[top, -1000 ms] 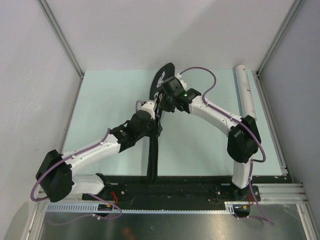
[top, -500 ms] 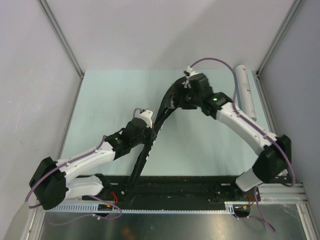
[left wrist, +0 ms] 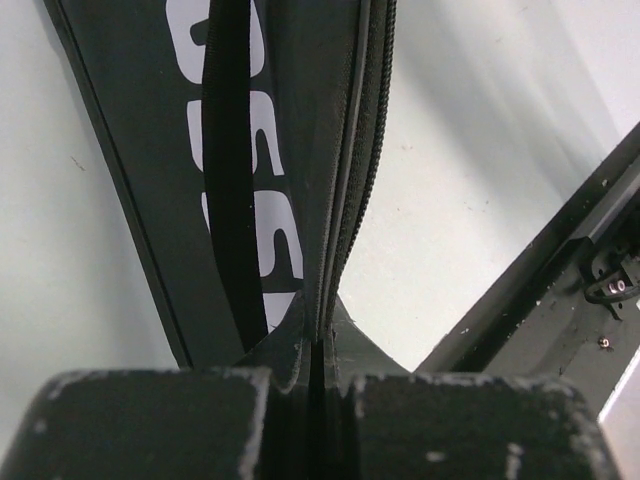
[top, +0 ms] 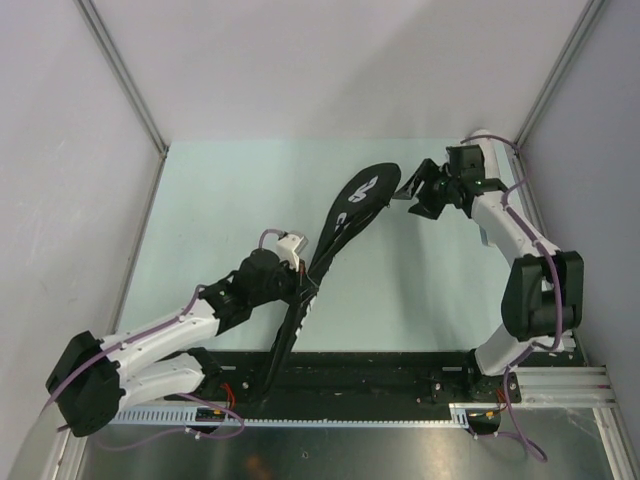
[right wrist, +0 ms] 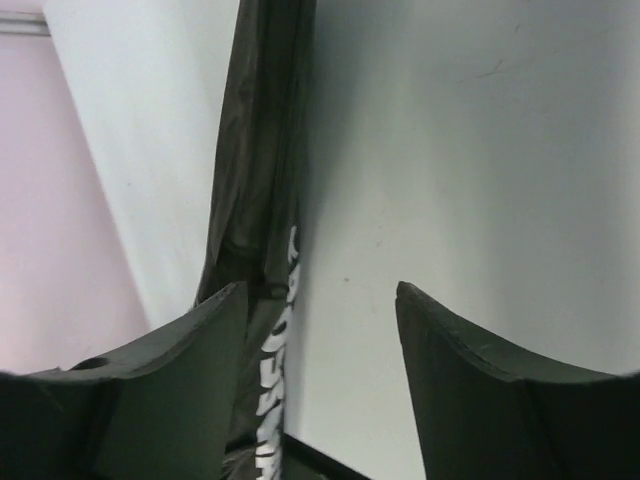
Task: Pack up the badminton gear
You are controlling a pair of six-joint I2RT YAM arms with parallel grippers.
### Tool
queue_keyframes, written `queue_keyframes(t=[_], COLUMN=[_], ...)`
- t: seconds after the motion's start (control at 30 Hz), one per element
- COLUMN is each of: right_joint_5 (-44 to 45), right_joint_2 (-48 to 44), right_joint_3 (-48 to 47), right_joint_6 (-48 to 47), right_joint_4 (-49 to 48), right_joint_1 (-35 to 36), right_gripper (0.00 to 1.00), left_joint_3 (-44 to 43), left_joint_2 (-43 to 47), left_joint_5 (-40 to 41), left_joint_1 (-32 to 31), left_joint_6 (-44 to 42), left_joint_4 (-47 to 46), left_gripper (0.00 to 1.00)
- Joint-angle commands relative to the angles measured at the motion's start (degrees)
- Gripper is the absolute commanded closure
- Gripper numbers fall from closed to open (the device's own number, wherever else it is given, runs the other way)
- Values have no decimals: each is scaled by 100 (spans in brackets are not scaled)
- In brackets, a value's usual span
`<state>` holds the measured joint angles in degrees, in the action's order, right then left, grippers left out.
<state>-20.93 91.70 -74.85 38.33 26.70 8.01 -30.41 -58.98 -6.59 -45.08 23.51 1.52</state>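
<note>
The long black racket bag (top: 345, 225) with white lettering lies slantwise across the pale table, its wide end at the back centre and its narrow end over the front rail. My left gripper (top: 305, 285) is shut on the bag's zipper edge (left wrist: 345, 200), which runs straight out from between my left gripper's (left wrist: 318, 350) fingers. My right gripper (top: 410, 195) hangs open just right of the bag's wide end and touches nothing. In the right wrist view the bag (right wrist: 262, 170) lies left of my right gripper (right wrist: 320, 330), with bare table between the fingers. A white tube (top: 487, 146) at the back right is mostly hidden by the right arm.
A black base rail (top: 380, 375) runs along the near edge, with the bag's narrow end lying over it. Grey walls and metal frame posts (top: 120, 75) close in the left, right and back sides. The table (top: 220, 210) is pale green.
My right gripper has let go of the bag's wide end and swung right, toward the tube. My left gripper closed on the bag's edge and drew back; the bag's wide end now leans right.
</note>
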Motion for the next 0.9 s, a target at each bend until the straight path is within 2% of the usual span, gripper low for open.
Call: queue_keyframes(t=[0.0,0.1,0.17,0.27,0.3,0.4,0.47,0.57,0.67,0.77,0.87], right_joint_5=[-807,-606,-553,-430,-447,-842,-1140,-1552,-2105,-2511,-2715], right_joint_2=[373,358,209,-362,-546,-1013,-1127,-1443,-1524,-1366,-1260], right_joint_3=[-30,31,207,1023,1477,1903,1992,2264,2378,2378,2387], right_joint_6=[693,651,449,158,62,-421,-852,-1177,-1485,-1311,-1249], right_joint_4=[-911,-833,-990,-1745,-2173,-2800,-2837,-3221,-3626,-3969,-4268], right_joint_1=[-63,-28,34,-62,-115,-300,-361,-423,-441,-607,-660], right_gripper=[40,55,55,52,46,37,38,42,55,69,69], left_joint_3=[9,18,9,-17,-26,-35,-17,-8,-8,-8,9], left_joint_2=[264,273,256,238,229,133,115,106,97,80,115], left_joint_5=[-448,-466,-571,-755,-852,-1510,-1818,-2206,-2513,-2812,-3023], left_joint_1=[17,17,17,52,95,324,473,605,684,763,834], left_joint_6=[84,128,189,329,400,769,962,1024,1094,1165,1244], left_joint_4=[-662,-679,-706,-723,-723,-758,-820,-864,-890,-951,-996], left_gripper=[100,100,100,100,100,100,100,100,100,100,100])
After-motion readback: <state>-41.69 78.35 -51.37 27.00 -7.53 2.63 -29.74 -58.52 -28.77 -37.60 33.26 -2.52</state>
